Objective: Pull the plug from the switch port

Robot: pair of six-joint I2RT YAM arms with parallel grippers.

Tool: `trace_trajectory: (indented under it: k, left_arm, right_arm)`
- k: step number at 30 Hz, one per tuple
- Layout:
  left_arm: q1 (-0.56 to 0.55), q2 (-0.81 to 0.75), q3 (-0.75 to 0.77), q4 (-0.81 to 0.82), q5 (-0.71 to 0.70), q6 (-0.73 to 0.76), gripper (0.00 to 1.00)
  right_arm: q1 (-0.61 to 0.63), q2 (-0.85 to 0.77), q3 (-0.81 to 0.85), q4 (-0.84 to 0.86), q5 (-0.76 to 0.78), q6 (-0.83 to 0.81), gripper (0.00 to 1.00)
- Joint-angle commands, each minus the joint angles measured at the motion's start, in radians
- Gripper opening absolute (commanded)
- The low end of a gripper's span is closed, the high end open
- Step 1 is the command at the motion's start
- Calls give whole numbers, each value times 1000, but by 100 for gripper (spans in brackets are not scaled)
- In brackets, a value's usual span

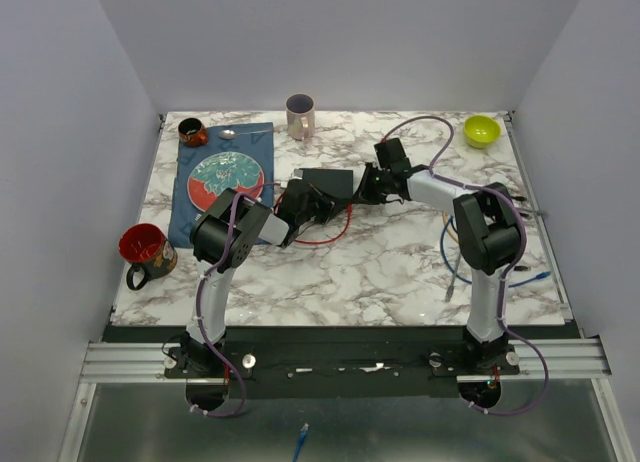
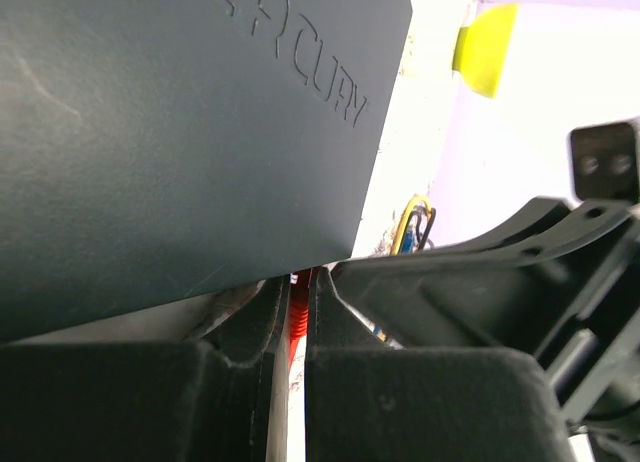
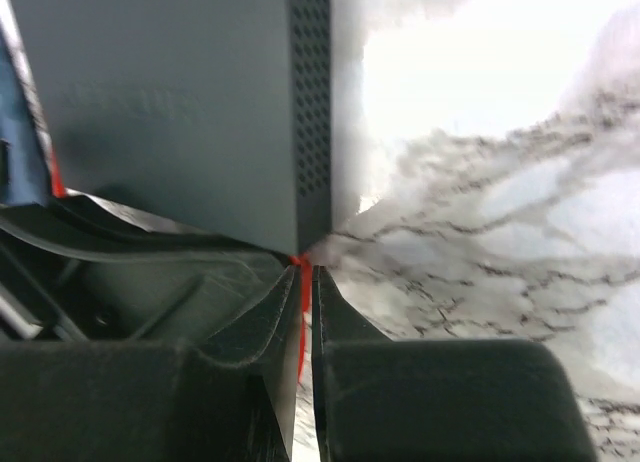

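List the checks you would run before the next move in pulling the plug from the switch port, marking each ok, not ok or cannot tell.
1. Grip of the left gripper on the red cable: ok, fingers shut on it.
2. Grip of the right gripper: ok, red cable pinched between its fingers at the switch corner.
3. Whether the plug sits in its port: cannot tell, sockets hidden in all views.
4. Bracing of the switch: not ok, neither gripper holds the box itself.
5. Clearance between the arms: ok, close but apart in the top view.
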Motion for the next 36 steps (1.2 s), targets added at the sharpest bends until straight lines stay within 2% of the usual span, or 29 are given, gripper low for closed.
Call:
trace_trajectory:
  k: [1, 14, 22, 30, 32, 33, 34, 36]
  left_arm:
    - [6, 22, -41, -100, 2, 26, 0]
    - [6, -1, -53, -121, 24, 56, 0]
    - [5, -29, -110, -124, 50, 82, 0]
    - [5, -76, -141, -138, 57, 127, 0]
    - [5, -122, -141, -146, 57, 147, 0]
    - [5, -140, -141, -146, 54, 172, 0]
    - [5, -177, -138, -149, 50, 184, 0]
    - [5, -213, -125, -158, 48, 212, 0]
  right_arm:
    - [7, 45, 70, -14, 29, -13, 17]
    - [7, 115, 145, -43, 28, -15, 16]
    - [7, 158, 194, -51, 12, -4, 17]
    - [7, 105, 179, -48, 24, -4, 16]
    - [7, 63, 152, -31, 38, -6, 24]
    - [7, 8, 121, -25, 41, -7, 31]
    - [7, -21, 104, -19, 45, -6, 45]
    - [5, -137, 20, 21, 59, 8, 54]
